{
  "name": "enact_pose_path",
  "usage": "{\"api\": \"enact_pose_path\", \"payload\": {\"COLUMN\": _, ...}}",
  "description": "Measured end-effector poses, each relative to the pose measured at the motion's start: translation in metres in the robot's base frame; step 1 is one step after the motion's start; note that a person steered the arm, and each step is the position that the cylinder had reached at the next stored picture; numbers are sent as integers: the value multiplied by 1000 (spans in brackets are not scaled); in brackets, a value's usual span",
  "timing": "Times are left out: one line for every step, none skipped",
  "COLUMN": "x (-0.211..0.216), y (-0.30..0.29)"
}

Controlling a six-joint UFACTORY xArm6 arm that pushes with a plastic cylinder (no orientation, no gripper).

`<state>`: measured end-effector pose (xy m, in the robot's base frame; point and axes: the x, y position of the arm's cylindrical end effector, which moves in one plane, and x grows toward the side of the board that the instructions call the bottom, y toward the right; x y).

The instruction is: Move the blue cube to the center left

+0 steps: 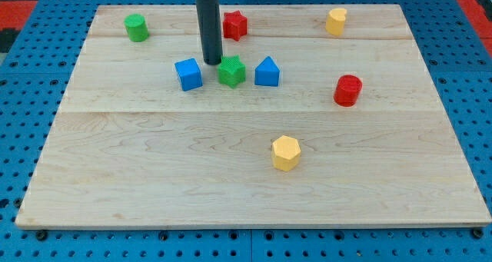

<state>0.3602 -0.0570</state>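
Sitting upright, the blue cube looks glossy, sharp-edged.

So on the wooden board we've got a row in the upper middle: blue cube on the view's left, green star in the middle, blue triangular block right, with our tip just above the gap between cube and star. Along the top edge sit the green cylinder left, red star middle, yellow block right. The red cylinder is off right of the row, and the yellow hexagon is well below it.
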Motion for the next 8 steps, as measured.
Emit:
{"api": "enact_pose_path", "payload": {"x": 13, "y": -25}}
{"api": "enact_pose_path", "payload": {"x": -17, "y": -53}}
{"api": "enact_pose_path", "payload": {"x": -32, "y": -69}}
{"api": "enact_pose_path", "payload": {"x": -13, "y": -101}}
{"api": "enact_pose_path", "payload": {"x": 10, "y": -91}}
{"api": "enact_pose_path", "payload": {"x": 34, "y": -64}}
{"api": "enact_pose_path", "payload": {"x": 45, "y": -69}}
{"api": "enact_pose_path", "payload": {"x": 38, "y": -122}}
